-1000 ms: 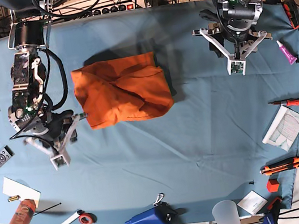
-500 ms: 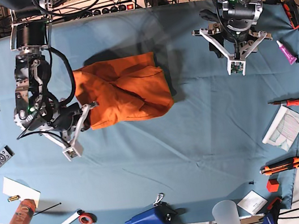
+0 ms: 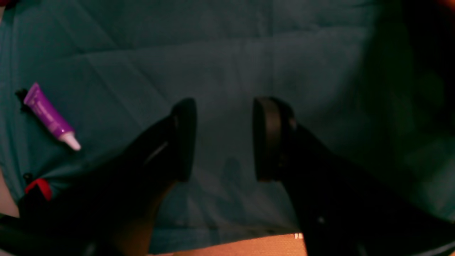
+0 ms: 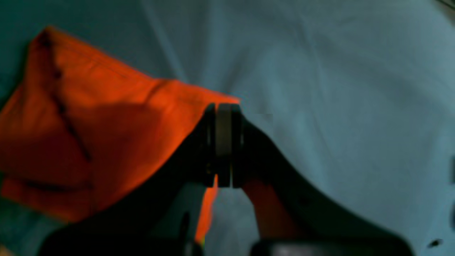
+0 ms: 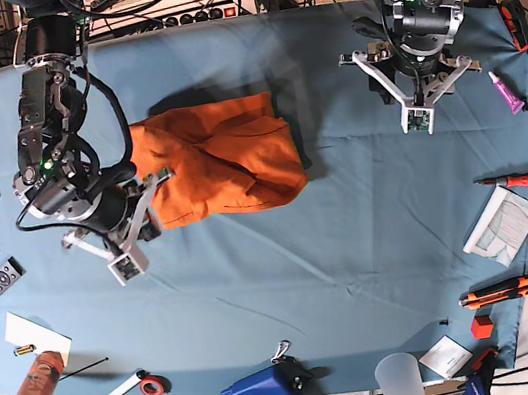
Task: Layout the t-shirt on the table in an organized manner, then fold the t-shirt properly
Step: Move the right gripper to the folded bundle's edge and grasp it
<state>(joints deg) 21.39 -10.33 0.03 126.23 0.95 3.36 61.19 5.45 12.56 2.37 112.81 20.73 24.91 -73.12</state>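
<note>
- The right tool point(image 4: 223, 149) has its fingers pressed together on nothing, above the t-shirt point(image 5: 217, 160), at the garment's 8 o'clock edge in the base view.
- The left tool point(image 3: 224, 138) is spread, with nothing between the fingers; it hangs over bare desk point(image 5: 353, 243), well apart from the shirt, toward 3 o'clock.
- The t-shirt lies bunched in a folded lump near the desk's 11 o'clock area.
- Risk, as I judge: only a thin edge seems pinched, so a pull may let the fabric slip out.
- With one tool pulling, the lump may drag instead of opening.
</note>
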